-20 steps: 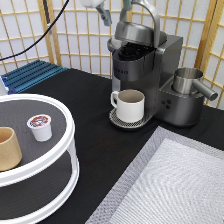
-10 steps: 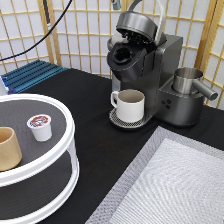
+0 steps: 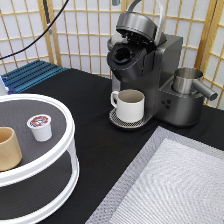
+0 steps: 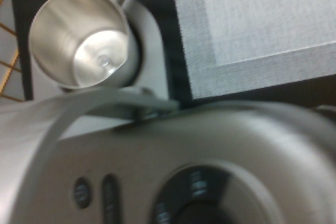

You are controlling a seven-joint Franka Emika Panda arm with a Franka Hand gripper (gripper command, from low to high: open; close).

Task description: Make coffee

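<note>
The coffee pod (image 3: pixel 40 126), white with a brown-and-red foil top, stands on the top tier of a white round stand (image 3: pixel 69 131) at the exterior view's left. The dark coffee machine (image 3: pixel 150 75) stands at the top centre with its lid (image 3: pixel 134 24) raised and the pod chamber (image 3: pixel 124 55) open and facing forward. A white mug (image 3: pixel 129 105) sits on the drip tray under it. Only a sliver of my gripper (image 3: pixel 116 2) shows at the top edge, above the lid. The wrist view shows the lid (image 4: pixel 187 165) from close above.
A tan handleless cup (image 3: pixel 8 148) stands on the stand beside the pod. A metal jug (image 3: pixel 189 82) sits on the machine's right side and also shows in the wrist view (image 4: pixel 82 45). A grey mat (image 3: pixel 175 185) covers the bottom right. A screen stands behind.
The machine's lid has swung up and open, exposing the pod chamber. My gripper has risen almost out of the exterior view's top edge.
</note>
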